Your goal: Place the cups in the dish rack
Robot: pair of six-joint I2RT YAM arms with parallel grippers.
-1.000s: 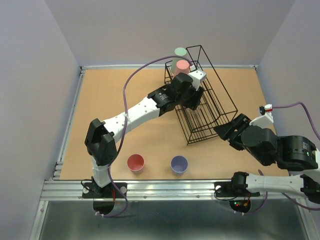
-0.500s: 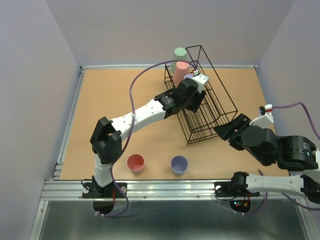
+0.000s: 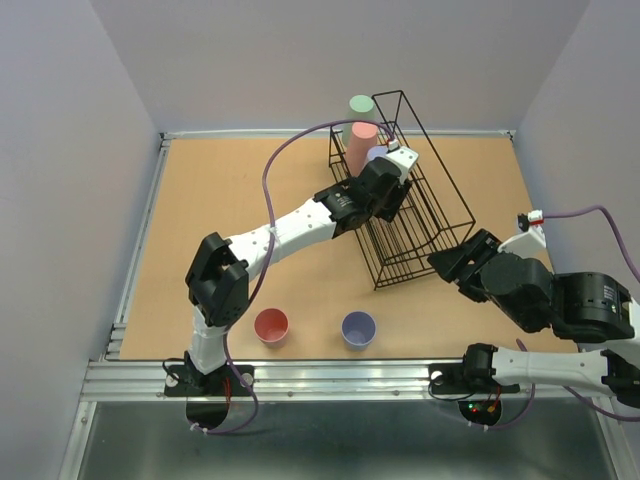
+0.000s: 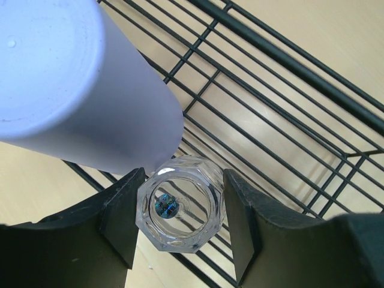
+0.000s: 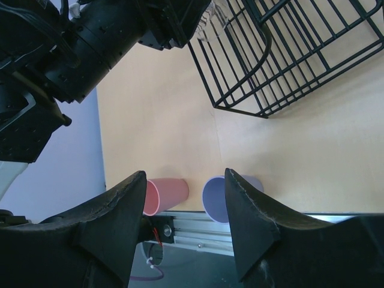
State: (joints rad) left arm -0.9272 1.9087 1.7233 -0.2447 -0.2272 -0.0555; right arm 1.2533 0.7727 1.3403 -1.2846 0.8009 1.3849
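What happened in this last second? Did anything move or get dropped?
The left arm swung its elbow rightward, toward the dish rack, and its wrist shifted slightly, uncovering the racked lavender cup. The left end effector kept its grip on the clear cup; nothing was let go. The right arm, the rack, the salmon-red cup and the loose lavender cup stayed put.
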